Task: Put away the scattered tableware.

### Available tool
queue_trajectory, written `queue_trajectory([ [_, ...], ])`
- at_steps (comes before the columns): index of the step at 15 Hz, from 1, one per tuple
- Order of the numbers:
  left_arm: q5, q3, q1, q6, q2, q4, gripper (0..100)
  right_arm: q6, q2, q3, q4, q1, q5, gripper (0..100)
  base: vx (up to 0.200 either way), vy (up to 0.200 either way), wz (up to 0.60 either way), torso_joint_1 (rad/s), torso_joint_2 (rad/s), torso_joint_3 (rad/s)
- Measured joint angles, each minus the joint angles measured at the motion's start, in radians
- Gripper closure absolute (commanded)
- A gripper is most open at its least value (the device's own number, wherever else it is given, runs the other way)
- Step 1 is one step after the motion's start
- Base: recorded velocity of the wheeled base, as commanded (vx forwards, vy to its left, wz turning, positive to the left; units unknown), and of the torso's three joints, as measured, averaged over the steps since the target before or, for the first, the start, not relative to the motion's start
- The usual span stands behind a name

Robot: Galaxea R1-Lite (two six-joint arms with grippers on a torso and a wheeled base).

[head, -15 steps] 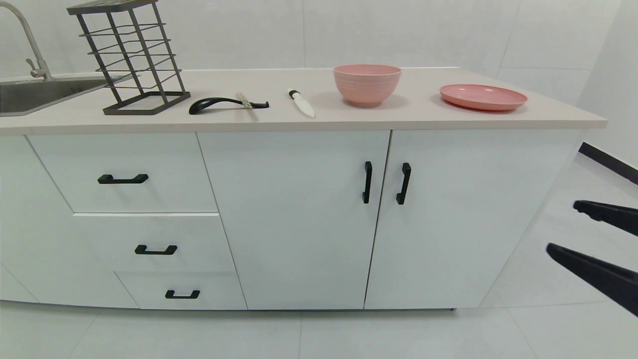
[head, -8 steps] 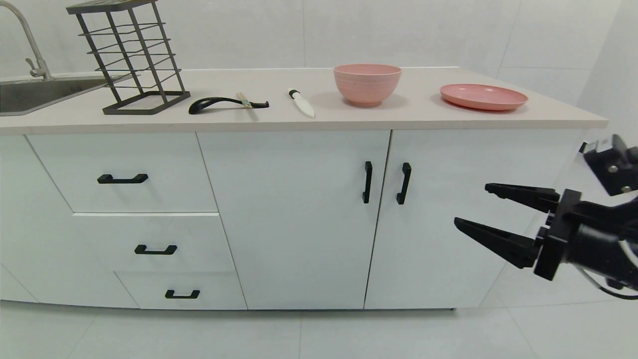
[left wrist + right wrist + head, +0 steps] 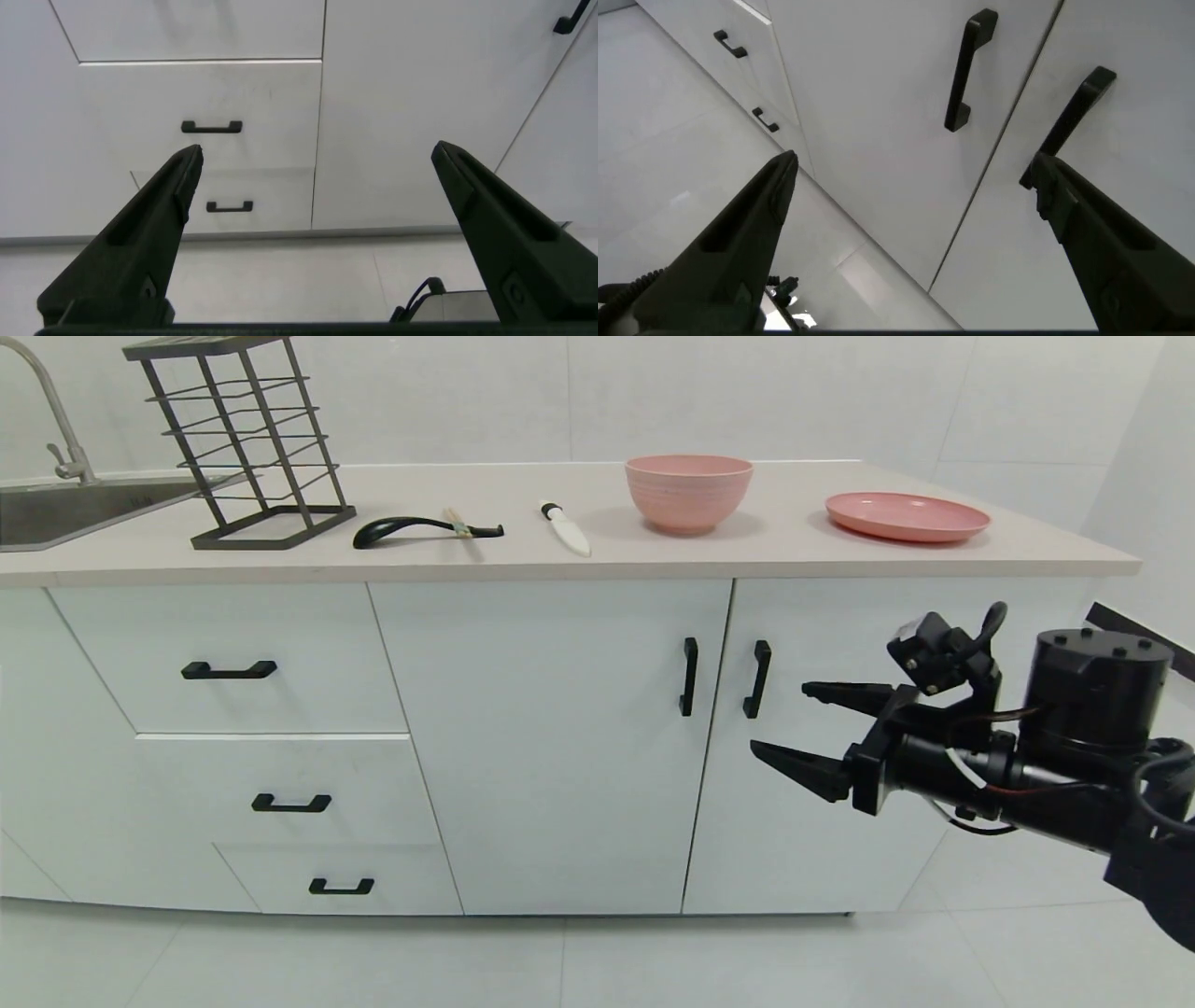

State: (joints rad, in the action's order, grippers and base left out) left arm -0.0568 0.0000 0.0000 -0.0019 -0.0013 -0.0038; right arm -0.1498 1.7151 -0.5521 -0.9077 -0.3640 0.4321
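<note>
Tableware is seen scattered along the counter (image 3: 794,555), nothing put away yet: pink bowl (image 3: 688,490) upright near the middle, pink plate (image 3: 906,516) flat and well apart toward the right end, white knife (image 3: 565,529) lying just left of the bowl, black spoon (image 3: 411,530) further left with chopsticks (image 3: 457,525) crossing its handle. A wire rack (image 3: 247,439) is stood at the left end beside the sink (image 3: 56,509), with nothing seen in it; it is judged a likely spot for some pieces. No piece is touched by either gripper.

The right gripper (image 3: 780,719) is held below counter level in front of the right door (image 3: 840,644), fingers spread wide with nothing between them, tips pointed at the pair of vertical door handles. The right handle (image 3: 756,679) is nearest, the left handle (image 3: 688,677) just beyond; neither is touched. The pose is judged a line-up for pulling a door open so dishes can be stowed inside.

The left gripper (image 3: 316,151) is held low, fingers also apart and empty, faced at the lower drawers (image 3: 262,103), well away from the tableware, probably parked out of the way.

Next, the thin bar would need to be taken squarely between the fingers; a slip off it or tips scraping the door is the risk judged
</note>
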Motion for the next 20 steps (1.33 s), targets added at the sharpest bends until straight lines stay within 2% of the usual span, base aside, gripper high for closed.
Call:
queue_trajectory([
  [4, -0.003, 0.0, 0.0, 0.007, 0.0, -0.001, 0, 0.001, 0.055, -0.035, -0.001, 0.009, -0.004, 0, 0.0, 0.0, 0.0, 0.0, 0.0, 0.0],
  [7, -0.039, 0.0, 0.0, 0.025, 0.0, -0.022, 0, 0.001, 0.024, 0.005, -0.001, 0.022, -0.006, 0, 0.0, 0.0, 0.0, 0.0, 0.0, 0.0],
  [9, -0.064, -0.044, 0.0, 0.011, 0.007, -0.235, 0, 0.0, -0.037, 0.077, 0.0, 0.037, -0.007, 0, 0.0, 0.0, 0.0, 0.0, 0.0, 0.0],
  [10, -0.084, -0.104, 0.0, 0.001, 0.02, -0.29, 0, 0.0, -0.07, 0.114, 0.0, 0.048, -0.007, 0, 0.0, 0.0, 0.0, 0.0, 0.0, 0.0],
  [11, -0.116, -0.173, -0.009, -0.009, 0.041, -0.289, 0, 0.0, -0.102, 0.147, -0.002, 0.06, -0.007, 0, 0.0, 0.0, 0.0, 0.0, 0.0, 0.0],
  [12, -0.159, -0.223, -0.028, -0.015, 0.061, -0.247, 0, 0.0, -0.127, 0.17, -0.007, 0.07, -0.007, 0, 0.0, 0.0, 0.0, 0.0, 0.0, 0.0],
  [13, -0.2, -0.251, -0.047, -0.016, 0.078, -0.215, 0, -0.001, -0.142, 0.181, -0.011, 0.077, -0.004, 0, 0.0, 0.0, 0.0, 0.0, 0.0, 0.0],
  [14, -0.269, -0.27, -0.07, -0.017, 0.101, -0.195, 0, -0.001, -0.155, 0.189, -0.02, 0.081, -0.002, 0, 0.0, 0.0, 0.0, 0.0, 0.0, 0.0],
  [16, -0.368, -0.283, -0.111, -0.018, 0.165, -0.185, 0, -0.001, -0.167, 0.187, -0.027, 0.081, 0.001, 0, 0.0, 0.0, 0.0, 0.0, 0.0, 0.0],
  [18, -0.43, -0.289, -0.16, -0.016, 0.247, -0.187, 0, -0.001, -0.173, 0.189, -0.028, 0.079, 0.003, 0, 0.0, 0.0, 0.0, 0.0, 0.0, 0.0],
  [20, -0.467, -0.312, -0.199, -0.014, 0.343, -0.196, 0, -0.001, -0.175, 0.189, -0.027, 0.078, 0.004, 0, 0.0, 0.0, 0.0, 0.0, 0.0, 0.0],
])
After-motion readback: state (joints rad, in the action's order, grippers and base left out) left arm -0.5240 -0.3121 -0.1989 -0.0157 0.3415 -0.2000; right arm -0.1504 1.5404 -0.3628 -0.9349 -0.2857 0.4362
